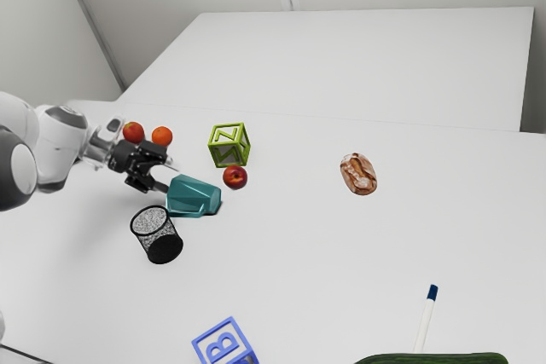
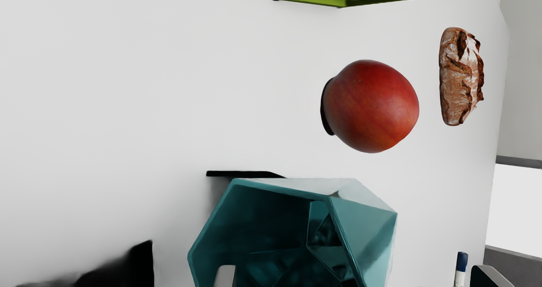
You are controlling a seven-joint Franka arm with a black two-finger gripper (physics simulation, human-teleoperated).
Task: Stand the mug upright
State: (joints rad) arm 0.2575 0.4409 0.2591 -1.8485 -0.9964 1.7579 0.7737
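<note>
Lying sideways, faceted teal mug [image 1: 193,194], parted gripper [image 1: 168,176] at its angular mouth

Arm [image 1: 61,138] comes in at exterior view's left and reaches toward exterior view's right. Gripper [image 1: 172,179] is low, pointing also to this right. In wrist view, both fingertips [image 2: 226,276] stand wide apart.

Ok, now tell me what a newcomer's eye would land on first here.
Likely the teal faceted mug, lying on its side on the table with its mouth facing the black tool. Next, the lime-green letter block and the round red fruit close beside it, then the crusty bread loaf by itself, farther toward the exterior view's right.
</note>
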